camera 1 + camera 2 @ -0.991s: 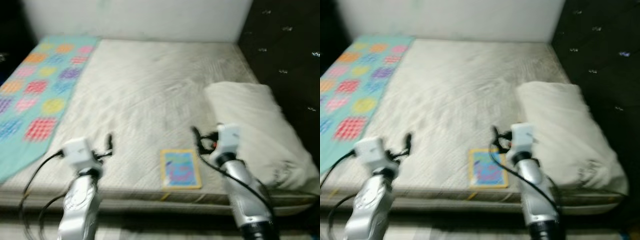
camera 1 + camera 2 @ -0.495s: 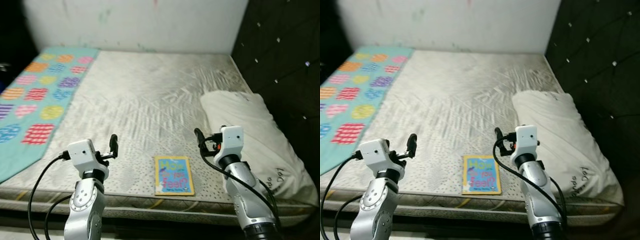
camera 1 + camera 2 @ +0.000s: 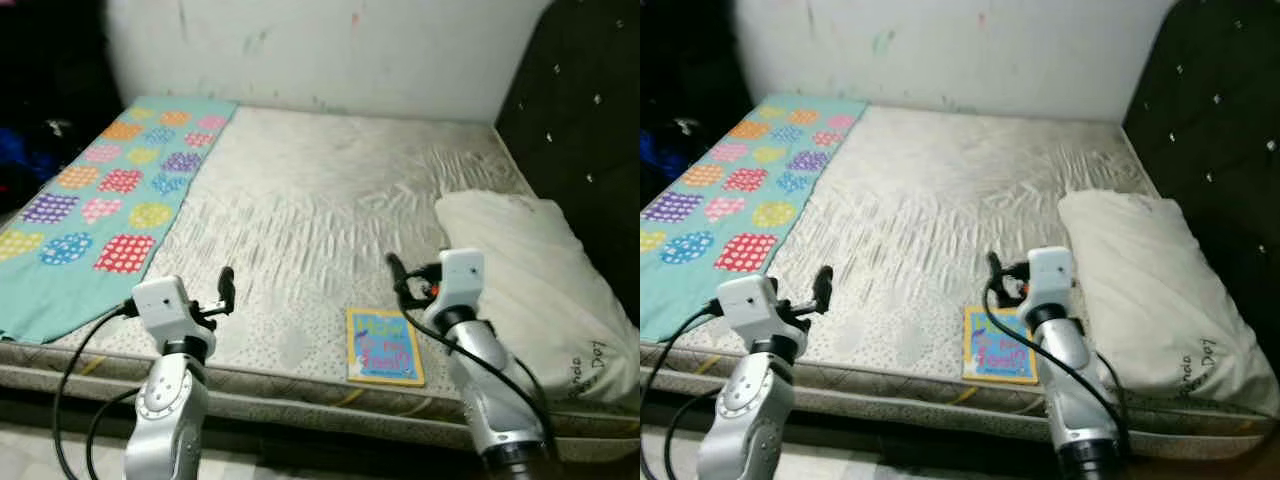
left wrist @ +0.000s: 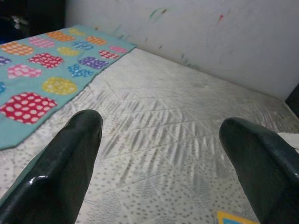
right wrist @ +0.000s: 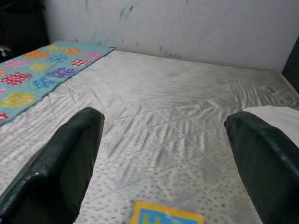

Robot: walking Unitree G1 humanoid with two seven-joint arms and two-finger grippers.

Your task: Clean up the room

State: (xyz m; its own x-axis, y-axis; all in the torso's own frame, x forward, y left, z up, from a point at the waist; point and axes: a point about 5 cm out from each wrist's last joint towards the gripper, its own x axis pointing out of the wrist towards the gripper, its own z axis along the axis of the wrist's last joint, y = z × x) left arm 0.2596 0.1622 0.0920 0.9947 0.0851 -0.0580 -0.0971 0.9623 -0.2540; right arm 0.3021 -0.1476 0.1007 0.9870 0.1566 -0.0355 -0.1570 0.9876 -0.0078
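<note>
Left eye view shows you the book (image 3: 383,346) flat on the mattress (image 3: 330,220) near its front edge, just beside your right gripper (image 3: 398,277); both it and the left gripper (image 3: 226,284) hover spread wide.

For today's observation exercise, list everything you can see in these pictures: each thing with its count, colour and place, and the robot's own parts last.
Mattress: one, off-white quilted, spanning the scene before the robot.
Blanket: one, teal with coloured dotted patches, along the mattress's left side.
Pillow: one, white, on the mattress's right side by the headboard.
Book: one, yellow-edged blue cover, flat near the mattress's front edge.
Headboard: one, dark tufted, at the right.
Wall: one, white with small paint marks, behind the mattress.
Left gripper: one, black jaws open, above the front edge.
Right gripper: one, black jaws open, just beyond the book.
</note>
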